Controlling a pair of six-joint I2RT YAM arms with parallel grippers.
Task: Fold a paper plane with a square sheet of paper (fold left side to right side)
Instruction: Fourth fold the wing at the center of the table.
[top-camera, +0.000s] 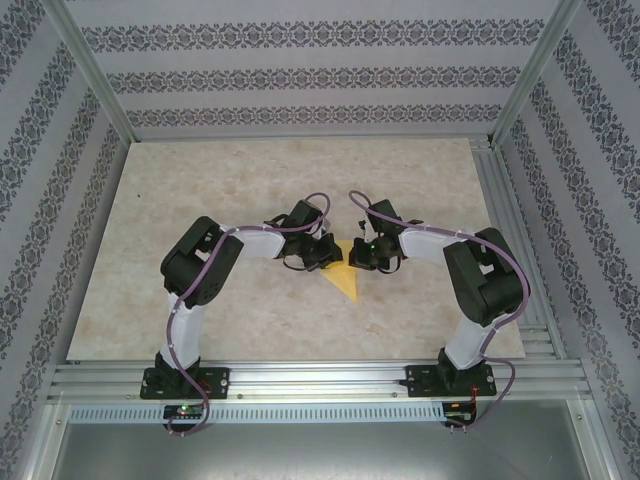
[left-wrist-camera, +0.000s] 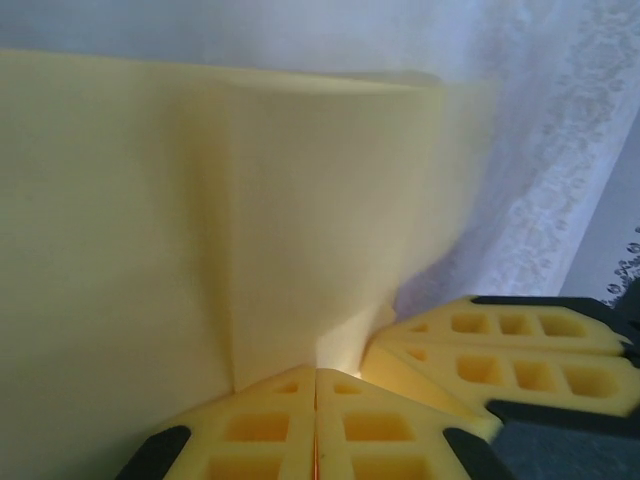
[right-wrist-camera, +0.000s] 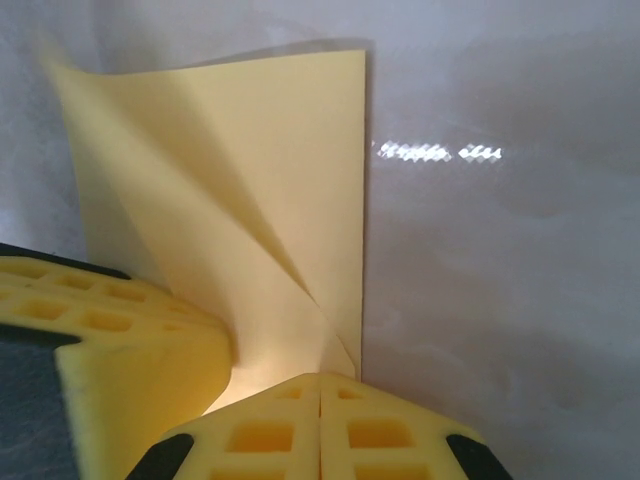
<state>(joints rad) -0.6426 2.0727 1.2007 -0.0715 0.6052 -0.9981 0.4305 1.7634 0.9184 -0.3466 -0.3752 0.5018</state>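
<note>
The left tool (left-wrist-camera: 316, 390) was closed on the square sheet of paper (top-camera: 348, 281), which was creased and pointed. The right tool (right-wrist-camera: 320, 392) was likewise clamped on it, near the centre of the counter (top-camera: 250, 180).

Both arms bend inward from their bases on the near metal rail (top-camera: 320, 378) and meet around the middle of the pale marbled table (top-camera: 200, 190). The left gripper (top-camera: 326, 254) and the right gripper (top-camera: 364, 256) face each other, close together, over the far part of the yellow sheet of paper (top-camera: 346, 282). The sheet narrows to a point toward the near side (too small to read its creases). Purple cables (top-camera: 180, 320) trail along each arm.
</note>
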